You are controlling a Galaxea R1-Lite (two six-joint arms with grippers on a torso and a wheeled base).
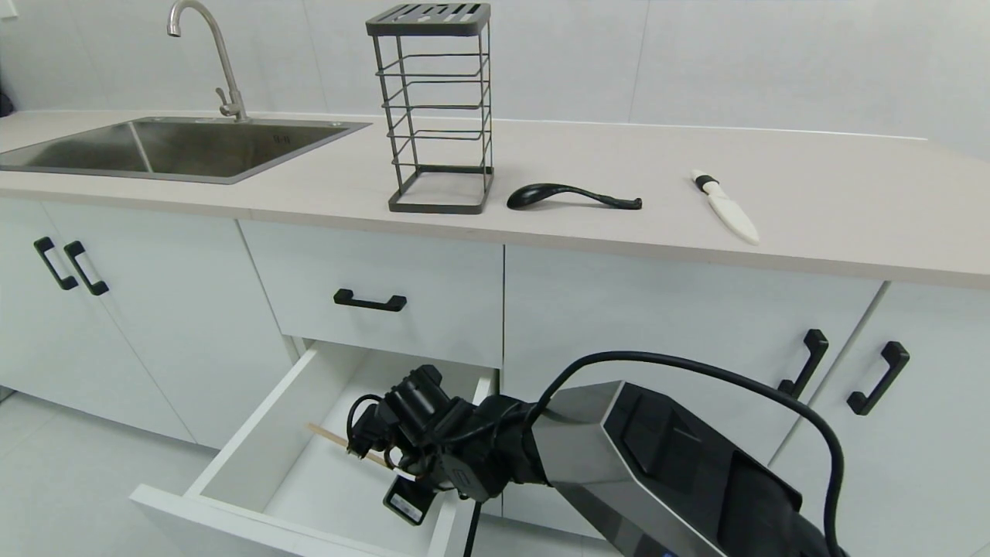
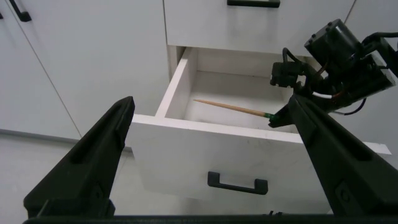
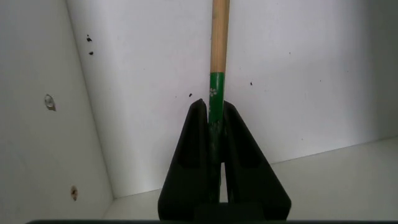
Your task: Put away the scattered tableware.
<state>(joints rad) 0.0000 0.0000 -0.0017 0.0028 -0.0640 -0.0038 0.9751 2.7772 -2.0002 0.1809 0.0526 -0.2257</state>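
Right gripper (image 1: 398,464) pinched tight on the chopstick (image 1: 344,442), low in the open drawer (image 1: 255,433); left gripper (image 2: 211,106) gaping out front. Tip's near the drawer wall, so it might snag or bounce, I reckon.

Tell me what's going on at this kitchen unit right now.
The right gripper is shut on the green end of a wooden chopstick and holds it inside the open drawer under the counter. The left gripper is open and empty, in front of the drawer. Not yet put away, a black spoon and a white knife lie on the counter, to the right of a wire rack.
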